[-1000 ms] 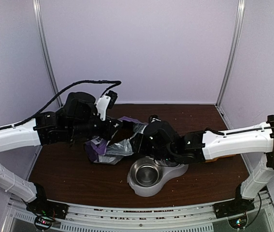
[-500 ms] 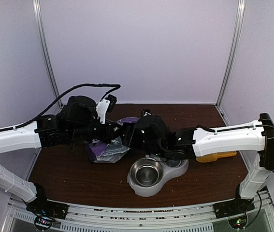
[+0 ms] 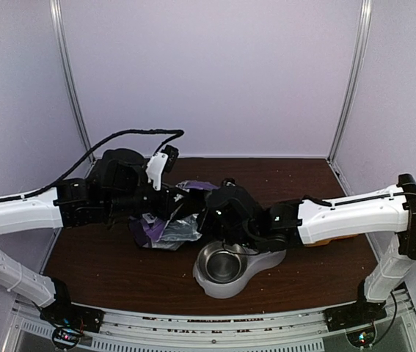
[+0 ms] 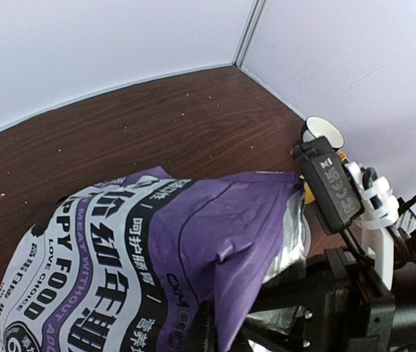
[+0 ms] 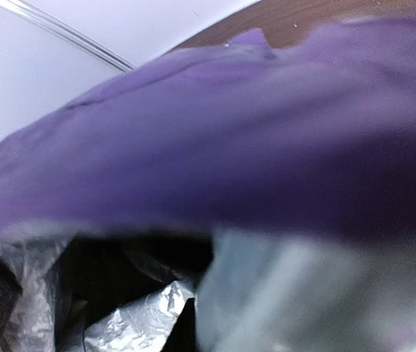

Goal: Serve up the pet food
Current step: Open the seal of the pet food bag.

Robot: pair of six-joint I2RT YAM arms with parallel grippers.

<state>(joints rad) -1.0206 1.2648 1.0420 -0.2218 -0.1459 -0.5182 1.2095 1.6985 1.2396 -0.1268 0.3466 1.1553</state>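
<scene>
The pet food itself does not show in any of my views; all I can see is the dark, foil-lined mouth of the purple-and-white bag [image 3: 165,229], and I cannot tell what lies inside. The bag sits crumpled toward the middle of the brown table [image 3: 112,271], its printed face turned to the left wrist camera and its open end facing right. The left gripper [image 3: 182,202] is clenched on the bag's purple edge, which drapes over the fingers at the bottom of that wrist view. The right gripper [image 3: 209,214] is pressed in at the bag's mouth. Its camera is filled with blurred purple film and silver lining, so I cannot tell whether its fingers are grasping anything. Just in front of the bag, partly under the right wrist, stands a grey two-bowl feeder with a steel bowl [image 3: 221,265]. A yellow-orange object [image 3: 337,239] peeks out from behind the right forearm.
</scene>
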